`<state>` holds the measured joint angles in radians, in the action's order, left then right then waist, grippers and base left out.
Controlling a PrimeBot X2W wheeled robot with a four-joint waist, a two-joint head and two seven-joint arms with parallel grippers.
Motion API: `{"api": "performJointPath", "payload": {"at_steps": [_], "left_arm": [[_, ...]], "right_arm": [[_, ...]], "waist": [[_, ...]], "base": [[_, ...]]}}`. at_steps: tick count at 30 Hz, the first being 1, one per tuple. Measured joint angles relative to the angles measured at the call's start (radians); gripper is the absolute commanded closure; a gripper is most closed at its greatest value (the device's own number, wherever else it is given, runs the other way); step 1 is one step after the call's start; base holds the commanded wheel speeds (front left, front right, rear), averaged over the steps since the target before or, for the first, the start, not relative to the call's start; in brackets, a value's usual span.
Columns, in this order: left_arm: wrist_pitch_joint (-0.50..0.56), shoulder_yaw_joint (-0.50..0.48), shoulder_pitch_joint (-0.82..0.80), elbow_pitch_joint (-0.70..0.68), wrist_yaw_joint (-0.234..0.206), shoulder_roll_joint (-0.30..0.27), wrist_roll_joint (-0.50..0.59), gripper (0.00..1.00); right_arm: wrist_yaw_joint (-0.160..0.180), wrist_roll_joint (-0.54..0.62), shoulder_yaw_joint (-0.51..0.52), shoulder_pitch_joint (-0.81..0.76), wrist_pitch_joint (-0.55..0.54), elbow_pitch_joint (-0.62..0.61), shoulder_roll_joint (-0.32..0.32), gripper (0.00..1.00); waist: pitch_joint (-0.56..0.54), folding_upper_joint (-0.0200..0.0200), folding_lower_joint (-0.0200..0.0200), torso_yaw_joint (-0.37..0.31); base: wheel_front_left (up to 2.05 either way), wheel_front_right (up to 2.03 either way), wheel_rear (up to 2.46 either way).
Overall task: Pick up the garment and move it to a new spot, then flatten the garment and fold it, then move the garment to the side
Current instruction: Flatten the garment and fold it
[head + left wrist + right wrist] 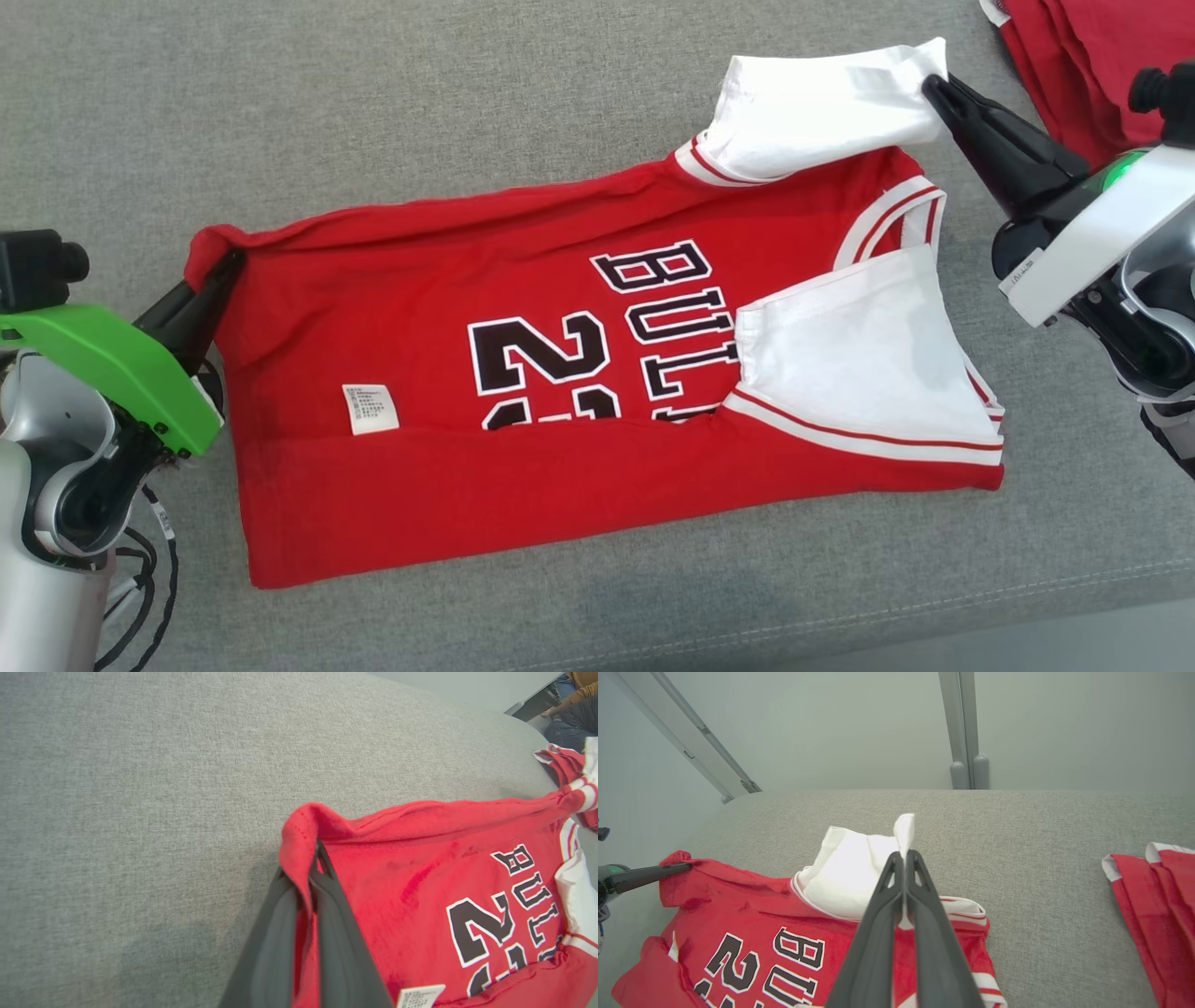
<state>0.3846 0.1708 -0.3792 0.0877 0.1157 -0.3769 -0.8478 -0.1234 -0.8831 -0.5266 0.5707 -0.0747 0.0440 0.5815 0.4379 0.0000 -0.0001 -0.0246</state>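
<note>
A red basketball jersey [523,373] with white sleeves and black "BULLS" lettering lies partly folded on the grey cushion, its near edge turned up over the number. My left gripper [229,266] is shut on the jersey's far-left hem corner [303,858], which is lifted slightly. My right gripper [934,89] is shut on the tip of the far white sleeve [822,107], holding it raised above the cushion; the pinched sleeve tip [904,833] sticks up between the fingers. A white care label [370,409] shows on the red fabric.
Another red and white garment [1074,56] lies at the far right corner, also seen as folded red cloth [1157,905] to my right. The cushion's front seam [840,621] runs along the near edge. A wall and metal rails [964,728] stand behind the cushion.
</note>
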Motion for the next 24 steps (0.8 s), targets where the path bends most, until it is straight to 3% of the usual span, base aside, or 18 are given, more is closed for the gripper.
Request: {"api": "performJointPath", "payload": {"at_steps": [8,18,24], "left_arm": [[-0.028,0.033,-0.012,-0.001,0.008,-0.033,0.055,1.00],[-0.066,0.125,-0.057,-0.031,0.009,-0.143,0.188,1.00],[-0.118,0.192,-0.077,-0.064,0.009,-0.159,0.205,1.00]], "right_arm": [[0.000,0.000,0.001,-0.006,0.001,-0.040,0.013,1.00],[0.000,0.011,-0.010,-0.006,-0.007,-0.065,0.023,1.00],[0.001,0.022,-0.015,-0.005,-0.007,-0.073,0.026,1.00]], "waist": [[0.005,0.0000,0.0000,-0.008],[0.032,0.0000,0.0000,-0.019],[0.037,0.0000,0.0000,-0.022]], "base": [[0.00,0.00,0.00],[0.00,0.00,0.00],[0.00,0.00,0.00]]}}
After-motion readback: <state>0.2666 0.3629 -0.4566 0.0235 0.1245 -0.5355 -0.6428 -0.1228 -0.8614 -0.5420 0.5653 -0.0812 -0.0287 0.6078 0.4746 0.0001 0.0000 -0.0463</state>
